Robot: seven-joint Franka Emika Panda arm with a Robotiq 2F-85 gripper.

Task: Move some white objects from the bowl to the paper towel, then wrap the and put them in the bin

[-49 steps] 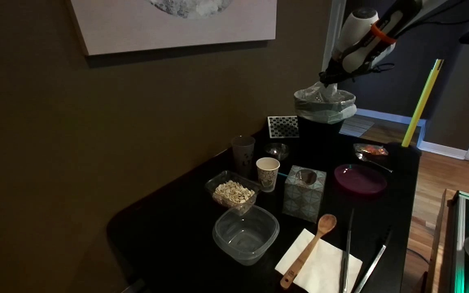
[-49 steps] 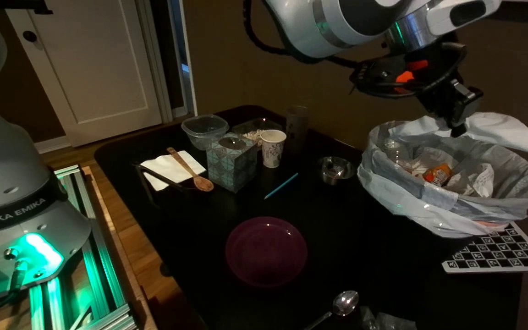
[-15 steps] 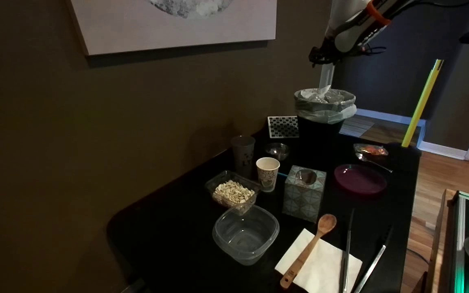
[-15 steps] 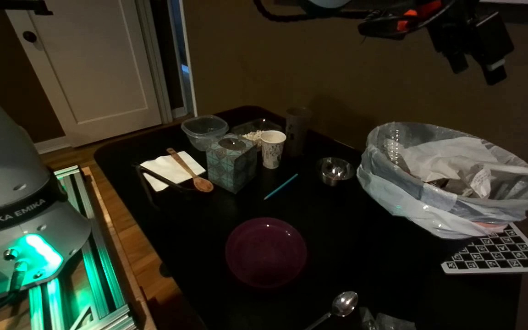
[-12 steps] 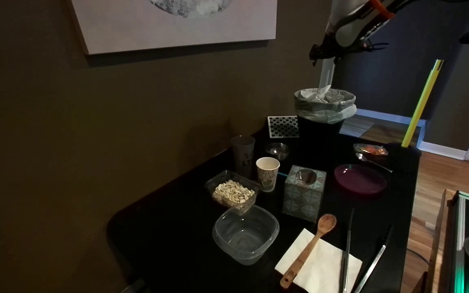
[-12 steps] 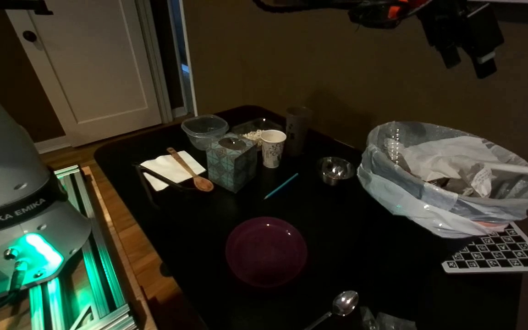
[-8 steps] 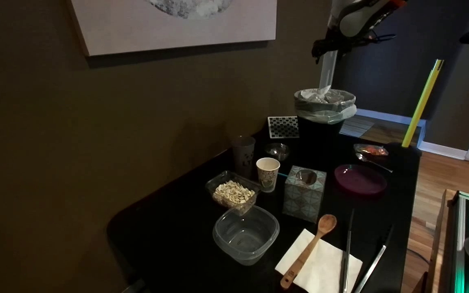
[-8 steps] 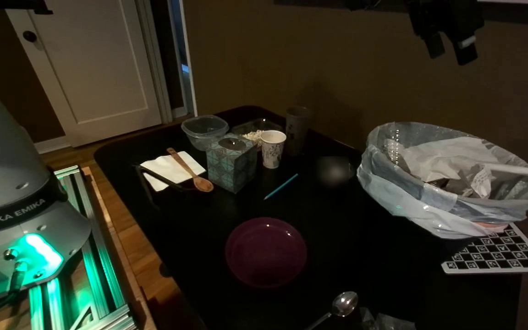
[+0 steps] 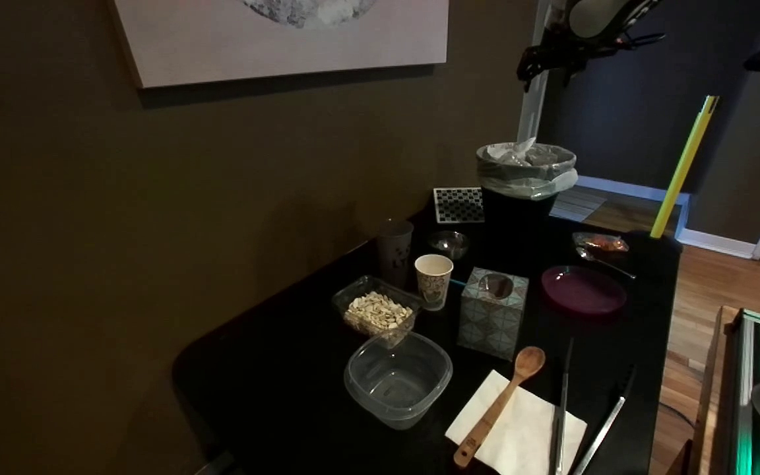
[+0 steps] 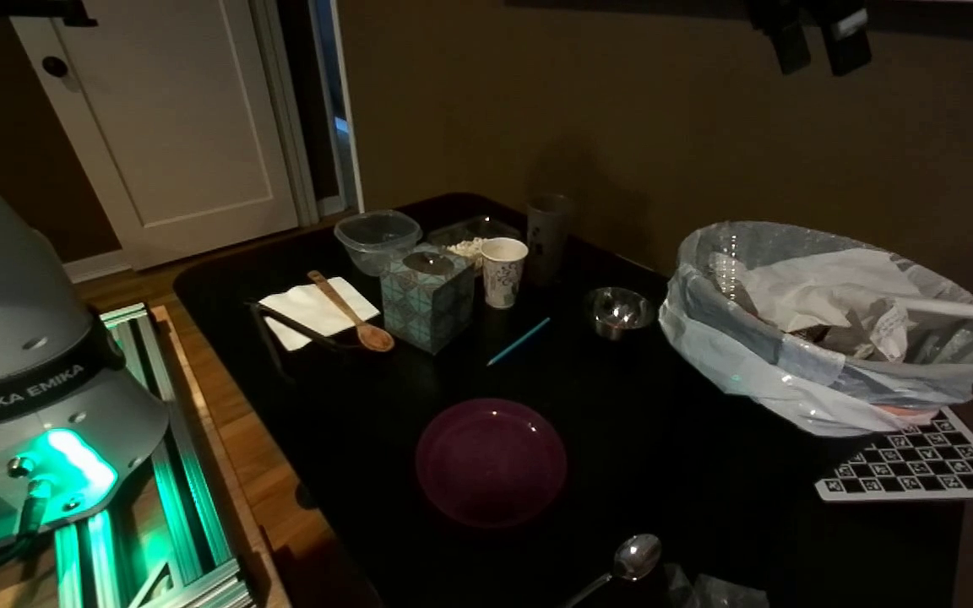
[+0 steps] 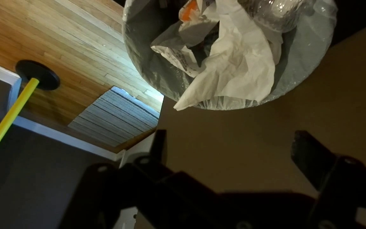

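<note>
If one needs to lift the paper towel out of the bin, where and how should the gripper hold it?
Probably pinch the pointed corner of the paper towel from above: this tip sticks out past the rim of the bin, while the crumpled rest lies mostly inside.

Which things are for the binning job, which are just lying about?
For the job:
bin
paper towel, mostly inside it
white objects and source bowl: can't tell

Lying about:
tissue box
wooden spoon
napkin
paper cup
checkered board

Upper right of the frame: a black two-fingered tool [image 9: 546, 85], tips apart, above a round black grey-lined bin [image 9: 518, 207], crumpled white paper towel [image 9: 522, 150] inside.
</note>
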